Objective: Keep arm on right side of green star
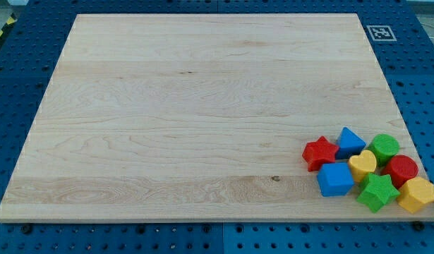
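The green star (377, 191) lies near the bottom right corner of the wooden board (202, 106). It sits in a tight cluster of blocks. A blue cube (335, 179) is to its left, a yellow heart (363, 165) above it, a red cylinder (401, 170) to its upper right and a yellow hexagon (417, 195) to its right. A red star (320, 153), a blue triangular block (351, 142) and a green cylinder (383, 148) form the cluster's upper row. My tip and the rod do not show in the view.
A black-and-white marker tag (380, 32) sits just right of the board's top right corner. The board rests on a blue perforated table (19, 77). The cluster lies close to the board's right and bottom edges.
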`<state>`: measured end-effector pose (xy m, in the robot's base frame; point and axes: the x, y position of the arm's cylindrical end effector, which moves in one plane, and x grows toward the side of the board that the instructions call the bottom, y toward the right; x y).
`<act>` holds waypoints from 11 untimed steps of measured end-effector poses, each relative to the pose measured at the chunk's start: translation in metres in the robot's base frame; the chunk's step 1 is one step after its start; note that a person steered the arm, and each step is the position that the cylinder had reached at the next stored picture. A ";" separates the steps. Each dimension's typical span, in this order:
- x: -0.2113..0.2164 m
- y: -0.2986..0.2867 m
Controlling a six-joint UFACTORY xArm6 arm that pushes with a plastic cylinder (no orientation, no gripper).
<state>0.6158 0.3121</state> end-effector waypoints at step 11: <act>0.003 -0.073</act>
<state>0.6186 0.2387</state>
